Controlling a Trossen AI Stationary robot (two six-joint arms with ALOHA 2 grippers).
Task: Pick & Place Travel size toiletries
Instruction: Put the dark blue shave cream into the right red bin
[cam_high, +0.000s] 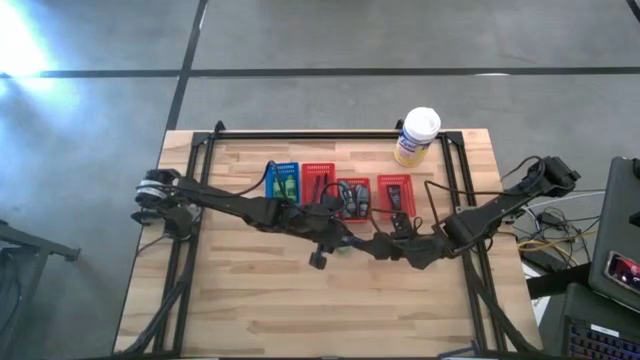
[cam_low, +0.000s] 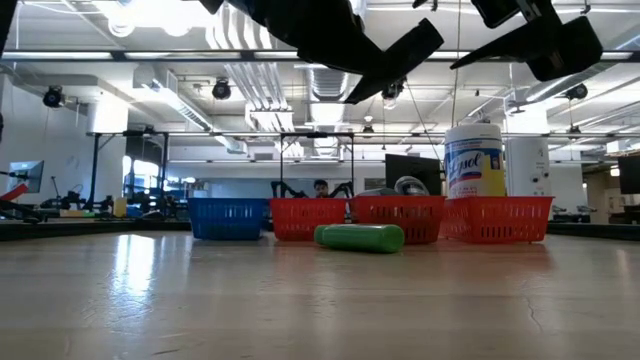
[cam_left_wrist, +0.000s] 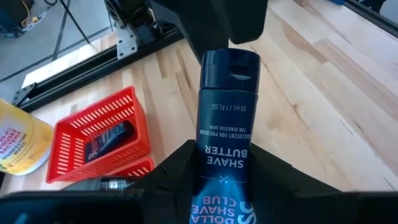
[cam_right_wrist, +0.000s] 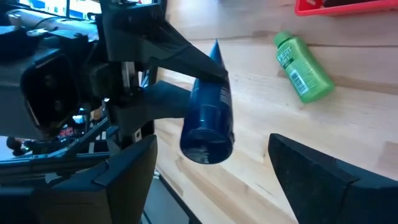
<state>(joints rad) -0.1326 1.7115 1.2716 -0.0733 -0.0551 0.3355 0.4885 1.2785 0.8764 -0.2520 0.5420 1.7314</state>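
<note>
Between the left claw's (cam_left_wrist: 217, 186) fingers: a dark blue shave-butter tube (cam_left_wrist: 224, 124).

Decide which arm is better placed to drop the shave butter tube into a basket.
Right. The left gripper is shut on the shave butter tube, just in front of the red baskets; the right gripper is open and ready to take it.
</note>
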